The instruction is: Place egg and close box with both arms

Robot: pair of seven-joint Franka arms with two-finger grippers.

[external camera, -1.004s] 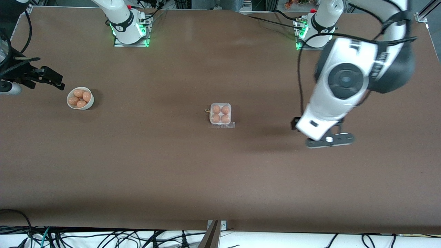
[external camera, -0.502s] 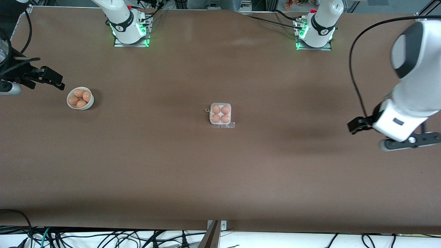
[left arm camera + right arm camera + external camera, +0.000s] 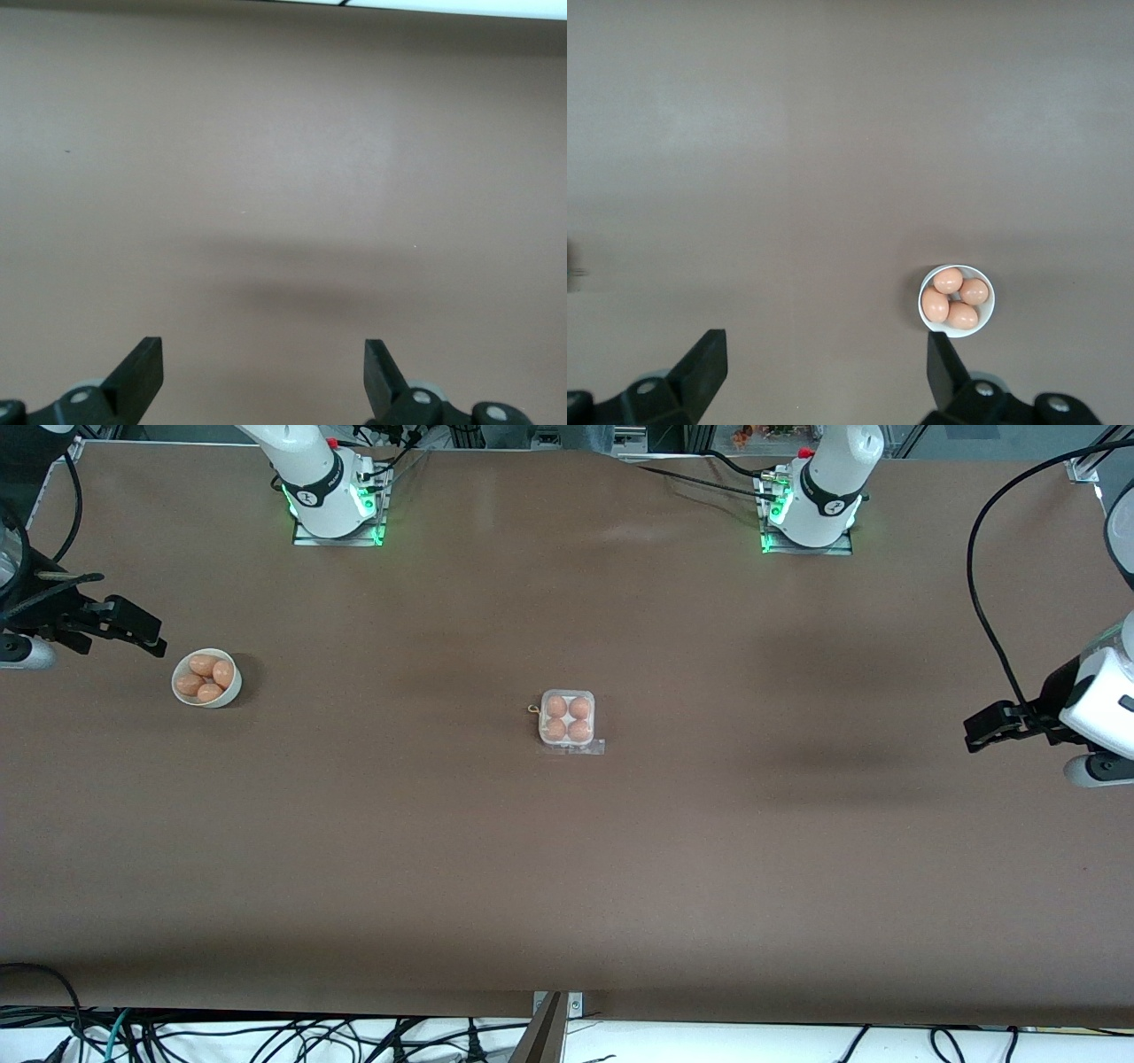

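Observation:
The box [image 3: 567, 717] sits mid-table with an orange-brown egg [image 3: 556, 707] in each of its four cells. A clear plastic strip lies along its edge nearer the front camera, and I cannot tell whether the lid is down. My left gripper [image 3: 990, 728] is up over bare table at the left arm's end, open and empty; the left wrist view shows its gripper [image 3: 263, 376] over brown tabletop only. My right gripper [image 3: 133, 629] waits open and empty beside the white bowl [image 3: 232, 689]. It also shows in the right wrist view [image 3: 824, 372].
The round white bowl holds several more eggs [image 3: 205, 677]; it also shows in the right wrist view [image 3: 990, 312]. The green-lit arm bases [image 3: 337, 505] stand along the table's edge farthest from the front camera. Black cables hang below the edge nearest that camera.
The left arm has swung away from beside the box toward its own end of the table. The right arm, box and bowl have not moved.

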